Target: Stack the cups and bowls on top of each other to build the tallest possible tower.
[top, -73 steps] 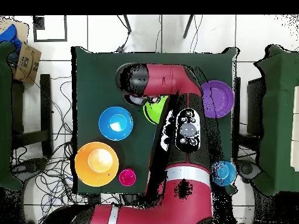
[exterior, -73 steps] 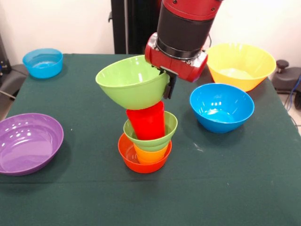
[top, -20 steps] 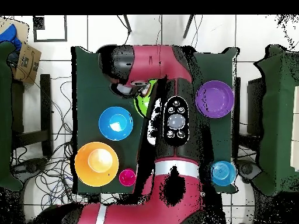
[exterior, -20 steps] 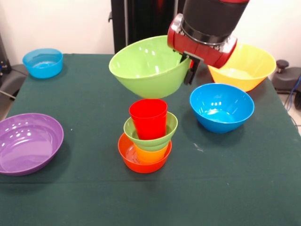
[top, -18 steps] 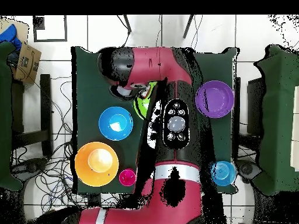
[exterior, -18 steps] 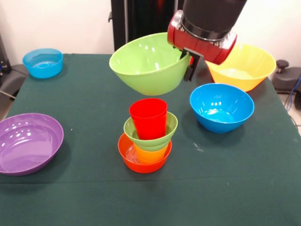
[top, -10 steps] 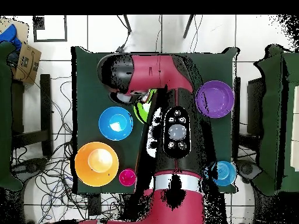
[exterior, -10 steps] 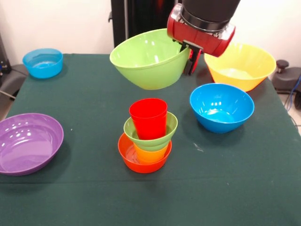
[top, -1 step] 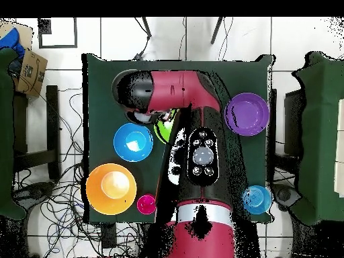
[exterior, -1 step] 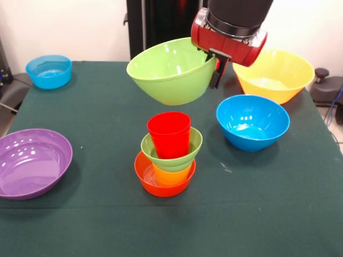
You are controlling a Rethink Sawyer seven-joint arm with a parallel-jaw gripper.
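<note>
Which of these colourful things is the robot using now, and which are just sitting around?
In use:
- large green bowl, held in the air by the gripper
- tower, red cup on top

Sitting idle:
- purple bowl
- medium blue bowl
- yellow bowl
- small blue bowl
- pink cup

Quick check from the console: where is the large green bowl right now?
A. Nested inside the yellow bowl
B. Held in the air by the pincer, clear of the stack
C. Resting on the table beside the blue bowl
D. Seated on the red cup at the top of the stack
B. The pincer grips the rim of the large green bowl, which hangs tilted above the red cup with a clear gap between them.
</note>
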